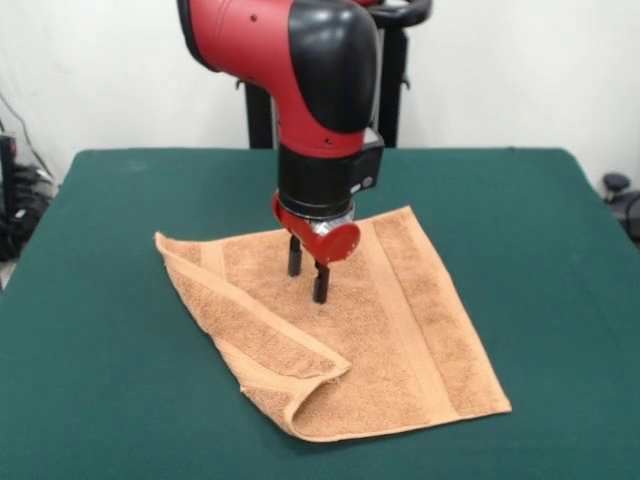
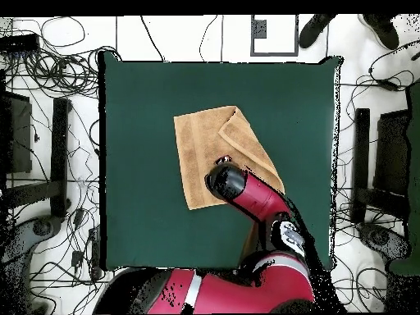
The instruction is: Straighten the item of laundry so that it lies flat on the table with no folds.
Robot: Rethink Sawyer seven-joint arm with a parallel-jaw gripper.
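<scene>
The orange-tan towel (image 1: pixel 390 330) lies on the dark green table (image 1: pixel 520 210), a little left of centre in the front view. Its left edge is folded over onto the towel as a long diagonal flap (image 1: pixel 250 325) that ends in a raised loop at the near corner. A woven band runs down its right side. My gripper (image 1: pixel 307 270) points straight down over the towel's far middle part, fingers (image 1: pixel 295 256) apart and empty, tips at or just above the cloth. In the overhead view the arm (image 2: pixel 238 187) hides the gripper; the towel (image 2: pixel 201 160) shows its folded flap (image 2: pixel 246 146).
The green table (image 2: pixel 139 164) reaches well beyond the towel on all sides. The robot's pedestal (image 1: pixel 390 90) stands at the far edge. Cables and black stands (image 2: pixel 59 148) surround the table on the floor.
</scene>
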